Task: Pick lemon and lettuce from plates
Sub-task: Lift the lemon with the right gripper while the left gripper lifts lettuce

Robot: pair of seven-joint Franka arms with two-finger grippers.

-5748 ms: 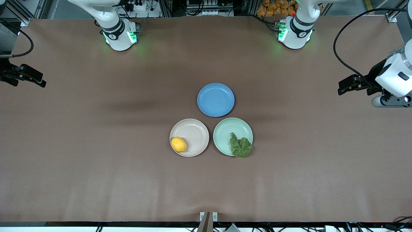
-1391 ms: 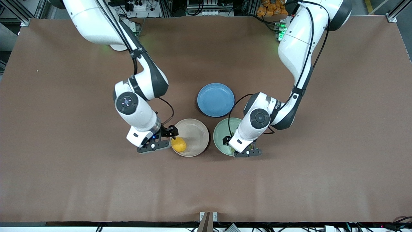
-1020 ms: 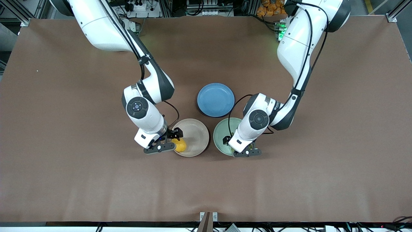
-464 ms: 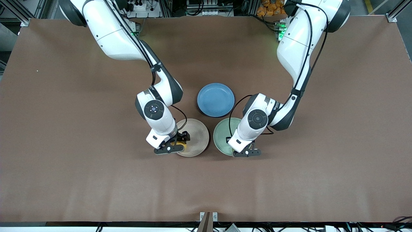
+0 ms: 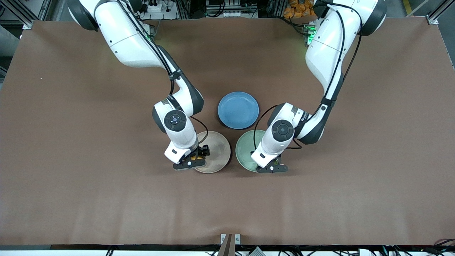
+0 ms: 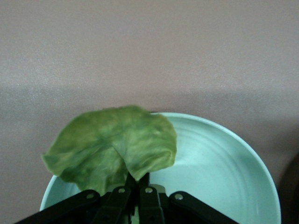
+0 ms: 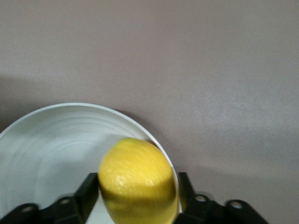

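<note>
Since half a second ago, the right gripper point(image 5: 193, 160) has shifted only slightly over the beige-pink plate point(image 5: 217, 151), and now its fingers point(image 7: 88, 192) stand on both sides of the lemon point(image 7: 138, 183), touching it. The left gripper point(image 5: 270, 164) stays over the mint green plate point(image 6: 219, 163), closed on the stem end of the lettuce point(image 6: 112, 147). The blue plate point(image 5: 238, 110) lies farther from the camera, between both arms.

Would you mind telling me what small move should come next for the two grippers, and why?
Probably close the right gripper, then lift both straight up: the left gripper looks shut on the lettuce over the mint plate, and the right gripper brackets the lemon over the beige plate.
</note>
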